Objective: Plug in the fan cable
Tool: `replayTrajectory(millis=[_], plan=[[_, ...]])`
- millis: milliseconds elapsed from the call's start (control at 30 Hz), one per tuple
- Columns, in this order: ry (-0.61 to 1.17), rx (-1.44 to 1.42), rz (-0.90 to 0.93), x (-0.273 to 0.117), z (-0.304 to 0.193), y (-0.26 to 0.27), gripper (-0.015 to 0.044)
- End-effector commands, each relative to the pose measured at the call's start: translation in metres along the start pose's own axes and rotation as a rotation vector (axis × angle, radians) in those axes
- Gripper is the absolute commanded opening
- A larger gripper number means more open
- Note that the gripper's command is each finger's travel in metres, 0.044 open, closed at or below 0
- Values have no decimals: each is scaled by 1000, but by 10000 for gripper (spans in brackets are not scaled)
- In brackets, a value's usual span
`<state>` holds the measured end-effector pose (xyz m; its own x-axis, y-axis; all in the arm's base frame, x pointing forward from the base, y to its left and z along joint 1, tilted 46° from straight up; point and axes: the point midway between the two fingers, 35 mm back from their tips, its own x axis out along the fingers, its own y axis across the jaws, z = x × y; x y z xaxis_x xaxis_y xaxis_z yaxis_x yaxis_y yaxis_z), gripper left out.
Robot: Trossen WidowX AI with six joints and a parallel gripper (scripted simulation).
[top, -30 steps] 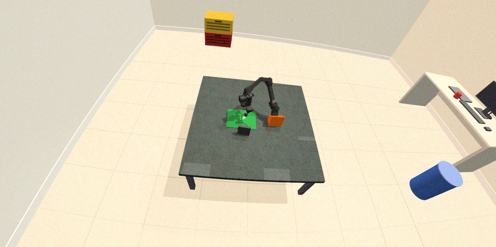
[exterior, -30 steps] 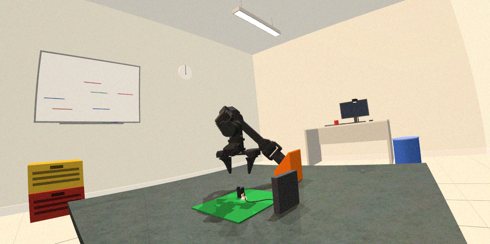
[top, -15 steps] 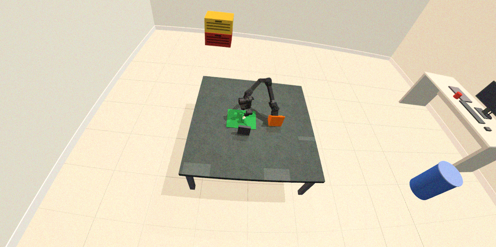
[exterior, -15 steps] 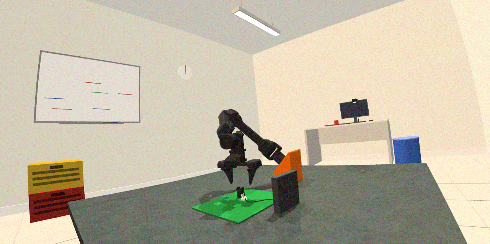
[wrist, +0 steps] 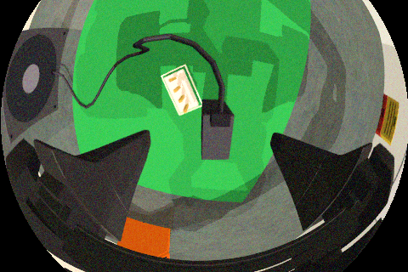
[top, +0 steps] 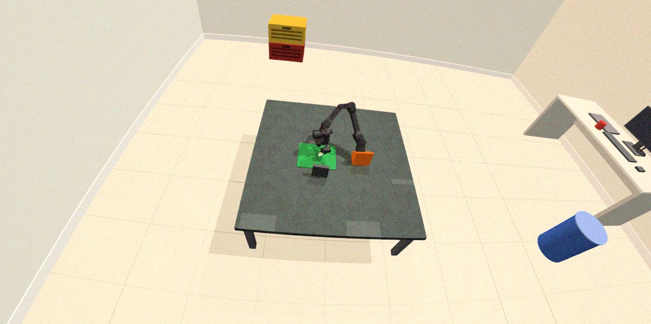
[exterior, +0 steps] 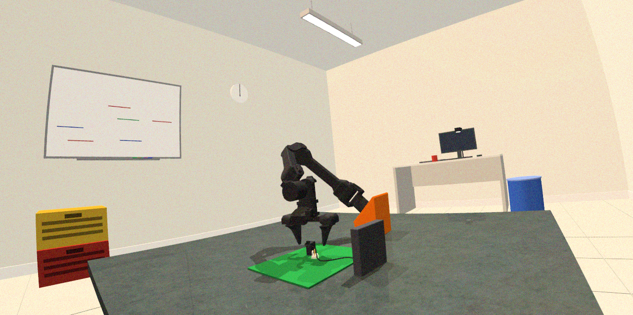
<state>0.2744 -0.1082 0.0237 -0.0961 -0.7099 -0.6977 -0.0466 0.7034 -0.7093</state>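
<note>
The black plug (exterior: 310, 247) (wrist: 217, 138) stands on the green board (exterior: 305, 280) (wrist: 272, 4) (top: 303, 162), beside the header, with its cable leaving near its top. The white four-pin header (wrist: 181, 90) (exterior: 314, 254) (top: 320, 154) is uncovered in the wrist view, its gold pins showing. The black cable (wrist: 197, 48) (exterior: 329, 259) arcs over the board to the dark fan (wrist: 31, 78) (exterior: 369, 248) (top: 320, 171). My gripper (wrist: 213, 138) (exterior: 312, 244) is wide open and empty. Its fingertips are above the plug, one to either side of it, not touching it.
The fan stands upright at the board's edge on the dark table (top: 327, 203) (exterior: 464, 268). The orange block (top: 362, 158) (exterior: 381, 213) (wrist: 146, 238) stands by the arm's base. Yellow and red cases (top: 287, 38) (exterior: 71, 242) stand off the table.
</note>
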Motion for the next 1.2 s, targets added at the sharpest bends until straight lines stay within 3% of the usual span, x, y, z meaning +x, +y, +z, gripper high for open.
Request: replayTrajectory(millis=[0,333,900,1000,1167], plan=[[0,-9,-7,7,-1,0,440],[1,-9,-9,19,-2,-1,440],[2,0,-2,16,-1,-1,0],[2,0,-2,14,-1,-1,0],[1,-9,-7,-33,-1,0,0]])
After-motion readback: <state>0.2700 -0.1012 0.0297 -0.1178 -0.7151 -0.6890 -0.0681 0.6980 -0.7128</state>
